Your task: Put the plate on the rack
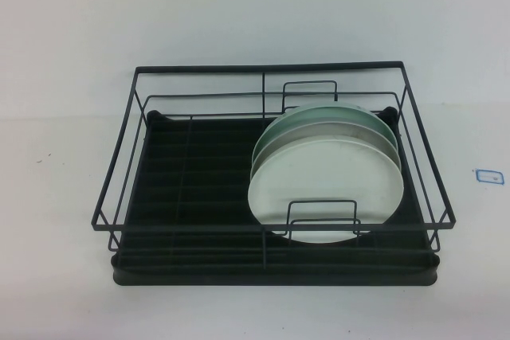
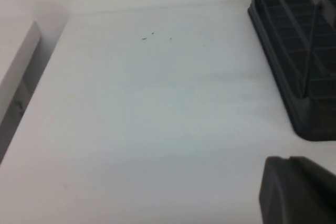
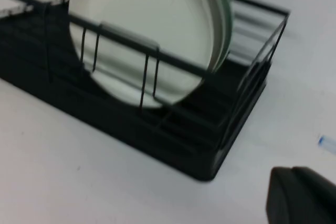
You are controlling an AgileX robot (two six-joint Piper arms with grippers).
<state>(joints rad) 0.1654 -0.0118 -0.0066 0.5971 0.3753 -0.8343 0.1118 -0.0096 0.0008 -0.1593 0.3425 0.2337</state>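
The black wire rack (image 1: 199, 228) stands mid-table with its ribbed black tray base (image 1: 191, 173). Three plates stand on edge in its right half. The creamy-white plate (image 1: 319, 173) is the nearest, leaning against a greyish-white plate (image 1: 358, 130) and a pale green plate (image 1: 351, 113) behind it. Neither arm shows in the high view. My left gripper (image 2: 287, 159) is shut and empty over bare table beside the rack's left corner (image 2: 294, 77). My right gripper (image 3: 292, 170) is also shut and empty, off the rack's right front corner (image 3: 210, 166), facing the plate (image 3: 142, 19).
A small blue-edged label (image 1: 487, 175) lies on the white table to the right of the rack. The rack's left half holds nothing. In the left wrist view a table edge (image 2: 21, 72) runs along one side.
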